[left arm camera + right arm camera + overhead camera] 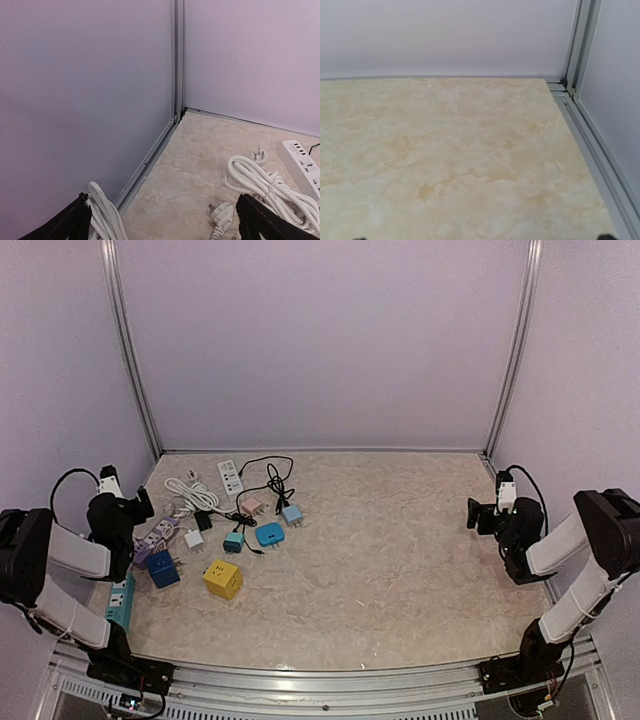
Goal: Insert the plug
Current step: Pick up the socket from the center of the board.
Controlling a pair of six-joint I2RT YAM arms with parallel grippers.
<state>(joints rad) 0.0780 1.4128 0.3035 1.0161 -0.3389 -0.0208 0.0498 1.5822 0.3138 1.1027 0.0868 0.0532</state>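
Plugs and sockets lie in a cluster at the left of the table. A white plug (pixel 221 214) on a cord lies just inside my left gripper's right finger (pixel 265 222). A coiled white cable (pixel 190 490) with its own plug (pixel 259 156) rests beside a white power strip (pixel 230 476). My left gripper (pixel 140 505) hovers at the left edge, open, with nothing between its fingers. My right gripper (pixel 478 512) is far off at the right edge, open and empty over bare table.
A yellow socket cube (pixel 222 579), a blue cube (pixel 163 569), a purple strip (pixel 155 538), a teal strip (pixel 120 600), several small adapters (pixel 269 534) and black cables (pixel 270 475) sit nearby. A white cord (pixel 102 215) lies along the left wall rail (pixel 150 157).
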